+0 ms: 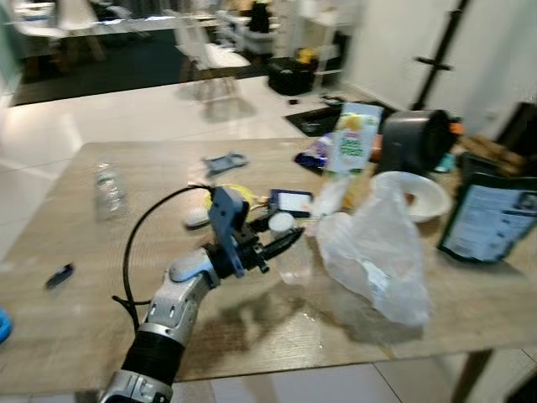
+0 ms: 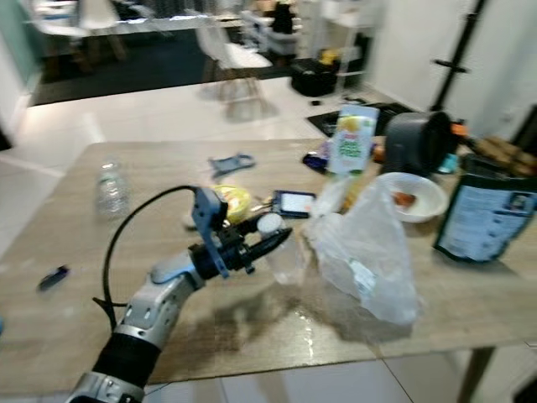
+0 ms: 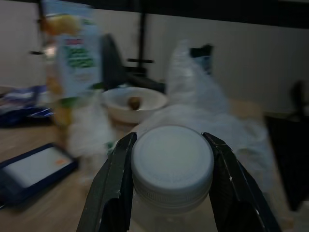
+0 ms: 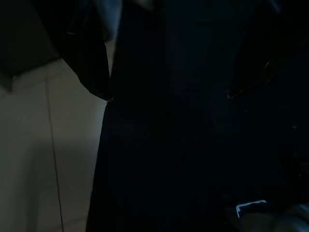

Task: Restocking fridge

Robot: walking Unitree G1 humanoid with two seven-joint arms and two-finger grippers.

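Observation:
A clear plastic bottle point(image 1: 295, 262) with a white cap point(image 3: 172, 162) is held up over the middle of the wooden table point(image 1: 75, 327). My left gripper point(image 1: 285, 232) reaches over the table from the front. Its two black fingers point(image 3: 116, 179) press on either side of the cap, so it is shut on the bottle. A green and white juice carton point(image 1: 353, 138) stands behind it, and a crumpled clear plastic bag point(image 1: 377, 252) lies just to its right. The right wrist view is very dark: pale floor tiles and a dark shape can be made out.
A white bowl point(image 1: 419, 195), a dark grey pot point(image 1: 415, 138) and a black pouch point(image 1: 491, 210) stand at the right. A small screen device point(image 1: 292, 201) and a yellow item point(image 1: 240, 195) lie behind my gripper. A small water bottle point(image 1: 109, 190) is at the left.

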